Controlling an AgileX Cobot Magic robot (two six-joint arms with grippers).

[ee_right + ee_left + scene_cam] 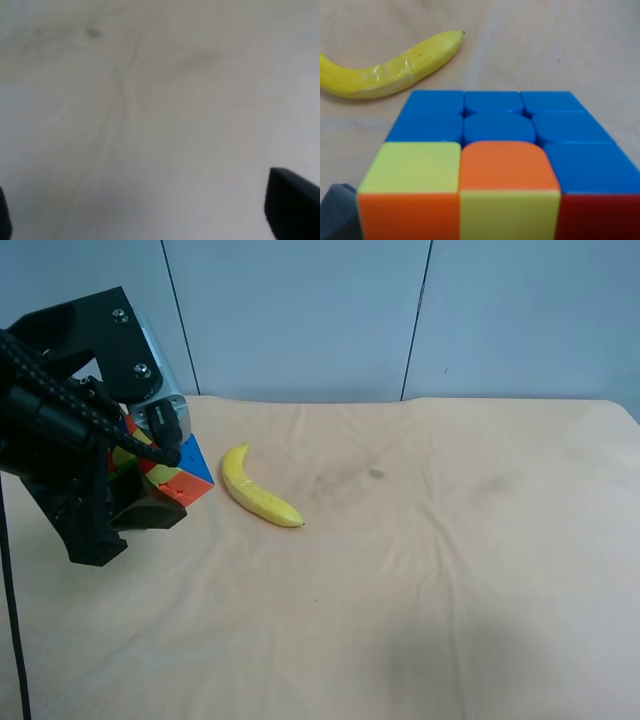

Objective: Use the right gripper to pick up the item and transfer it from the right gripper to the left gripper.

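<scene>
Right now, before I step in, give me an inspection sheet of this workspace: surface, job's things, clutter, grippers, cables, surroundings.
Surface: beige cloth, creased, a few faint dark smudges.
Job's things: cube, held in the left gripper.
Clutter: banana lying on the cloth beside the cube, apart from it.
Grippers: left gripper shut on the cube; right gripper open over bare cloth, holding nothing.
Cables: black braided cable running across the left gripper.
Surroundings: grey-blue wall panels behind the cloth.
</scene>
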